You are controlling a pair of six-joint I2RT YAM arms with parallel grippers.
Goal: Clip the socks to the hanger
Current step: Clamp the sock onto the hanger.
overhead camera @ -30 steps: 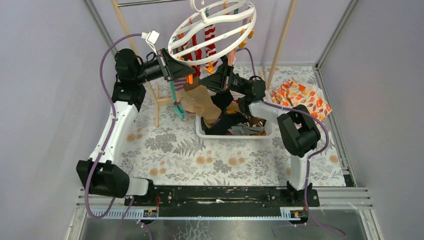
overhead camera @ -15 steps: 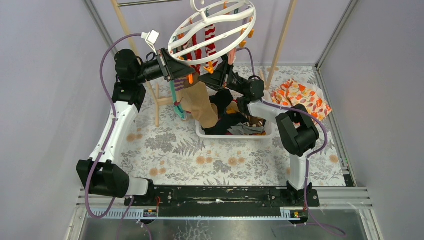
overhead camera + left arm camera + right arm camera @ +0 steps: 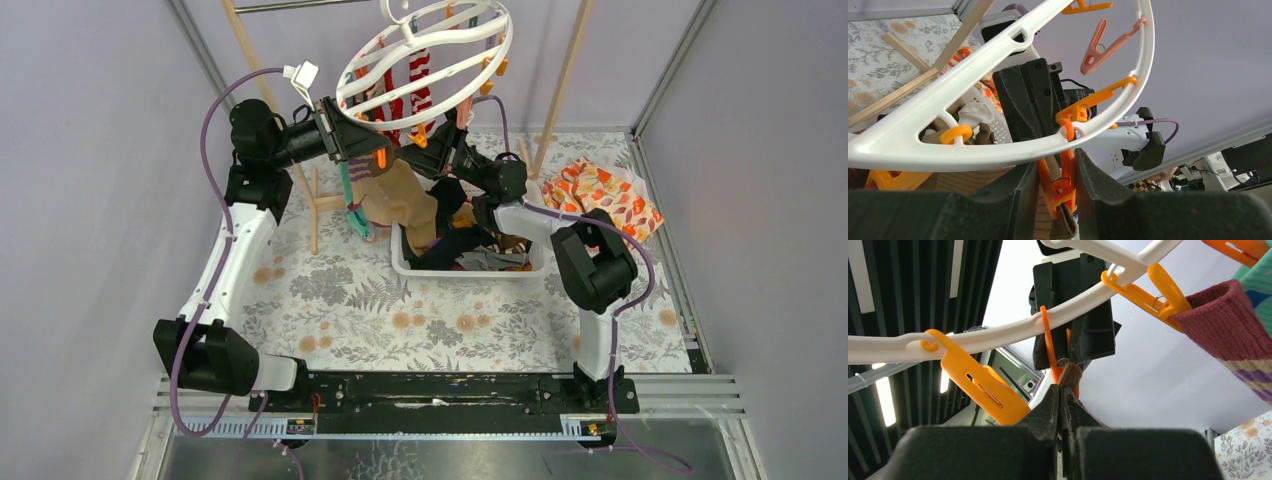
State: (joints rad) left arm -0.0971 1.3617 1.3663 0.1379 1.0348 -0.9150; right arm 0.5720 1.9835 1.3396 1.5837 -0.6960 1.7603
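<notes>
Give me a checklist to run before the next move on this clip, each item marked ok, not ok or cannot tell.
1. Left gripper brackets the orange plastic clip on the white plastic ring hanger: ok.
2. Tan fabric sock edge sits at the clip's mouth: ok; how deep, cannot tell.
3. Right gripper shut on the sock's edge just under the clip: ok.
4. Rest of the sock hangs over the white rectangular basket: ok.
5. Hanger's hook seated on its rail: cannot tell, cut off at the frame's edge.
</notes>
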